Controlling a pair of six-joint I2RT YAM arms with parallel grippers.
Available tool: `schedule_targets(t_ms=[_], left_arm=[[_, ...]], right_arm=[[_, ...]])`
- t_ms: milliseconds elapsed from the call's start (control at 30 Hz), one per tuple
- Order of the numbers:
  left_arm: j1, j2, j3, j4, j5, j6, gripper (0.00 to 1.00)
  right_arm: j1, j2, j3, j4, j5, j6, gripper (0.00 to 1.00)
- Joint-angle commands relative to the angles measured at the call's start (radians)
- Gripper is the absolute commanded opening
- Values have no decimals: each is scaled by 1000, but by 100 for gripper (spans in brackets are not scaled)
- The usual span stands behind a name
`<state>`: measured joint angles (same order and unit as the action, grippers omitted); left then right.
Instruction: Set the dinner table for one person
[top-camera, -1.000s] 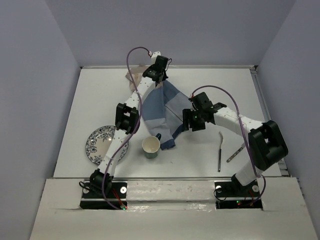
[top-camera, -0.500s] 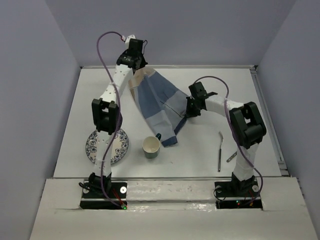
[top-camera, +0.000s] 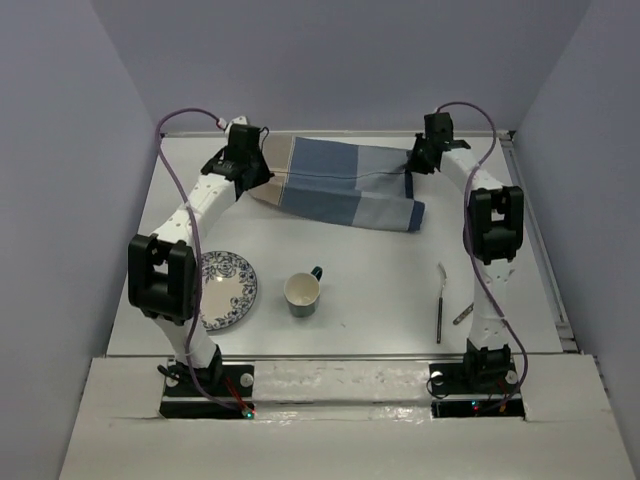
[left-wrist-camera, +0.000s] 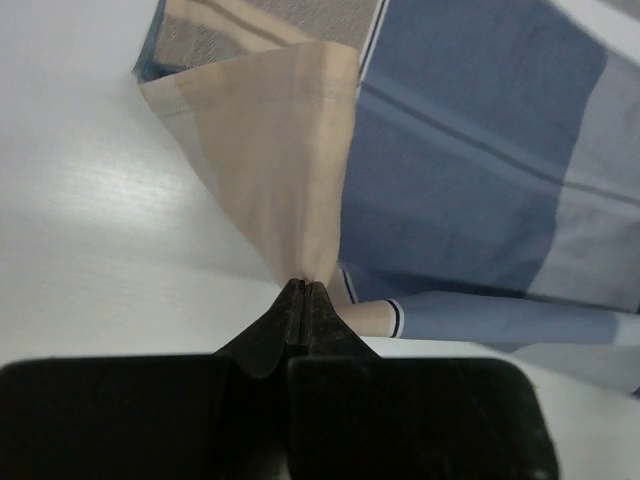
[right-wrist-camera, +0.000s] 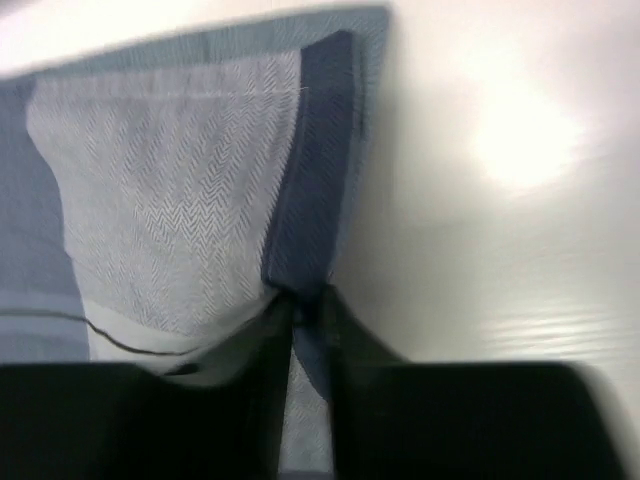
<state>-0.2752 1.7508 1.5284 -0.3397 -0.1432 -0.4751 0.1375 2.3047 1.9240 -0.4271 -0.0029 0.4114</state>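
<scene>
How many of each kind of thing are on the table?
cloth: 1
plate: 1
cup: 1
cutlery pieces: 2
Total on the table: 5

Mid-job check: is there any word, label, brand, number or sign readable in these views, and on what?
None: no readable text in any view.
The blue-and-beige striped cloth mat shows only stripes and weave.
The round blue-patterned plate shows only ornament, too small for any mark.
The cream ceramic mug looks plain.
</scene>
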Motion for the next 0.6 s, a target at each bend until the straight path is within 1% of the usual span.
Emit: schedule_targets(t_ms=[0,33,67,100,133,167,267,300,367,400,467,533,567], left_arm=[[1,-134,-221,136,59,-91,0],[1,-145,-247,158,63,-102,0],[-1,-158,-275,171,70,-111,0],[-1,-183,-325,188,85,-126,0],[1,-192,-347,214,90,-131,0],[-1,-206,-387,226,96,-138,0],[1,-214,-433,251,128,-142,0],[1,-227,-471,267,139,-149,0],[-1,-252,-514,291,139,-158,0],[-1,-281,-557,300,169,-166,0],[1,-324,-611,317,163,-186,0],[-1,-359,-648,323,154,-220,0],[1,-399,-690,324,154,-235,0]], right_arm=[[-13,-39,178,-105,15,-102,60],[-13,-60,161,-125,12,-97,69],[-13,-132,65,-127,-46,-88,76],[-13,-174,2,-121,-66,-74,77],[-13,-215,-67,-75,-112,-57,76],[-13,-287,-211,-46,-140,-56,74],[-13,-349,-341,-36,-166,-31,67],[-13,-393,-411,-35,-166,-22,65],[-13,-442,-473,-35,-164,13,64],[-13,-483,-520,-32,-164,24,64],[-13,-513,-559,-27,-120,47,68],[-13,-534,-595,-27,-111,58,70],[-13,-544,-609,-25,-120,63,71]])
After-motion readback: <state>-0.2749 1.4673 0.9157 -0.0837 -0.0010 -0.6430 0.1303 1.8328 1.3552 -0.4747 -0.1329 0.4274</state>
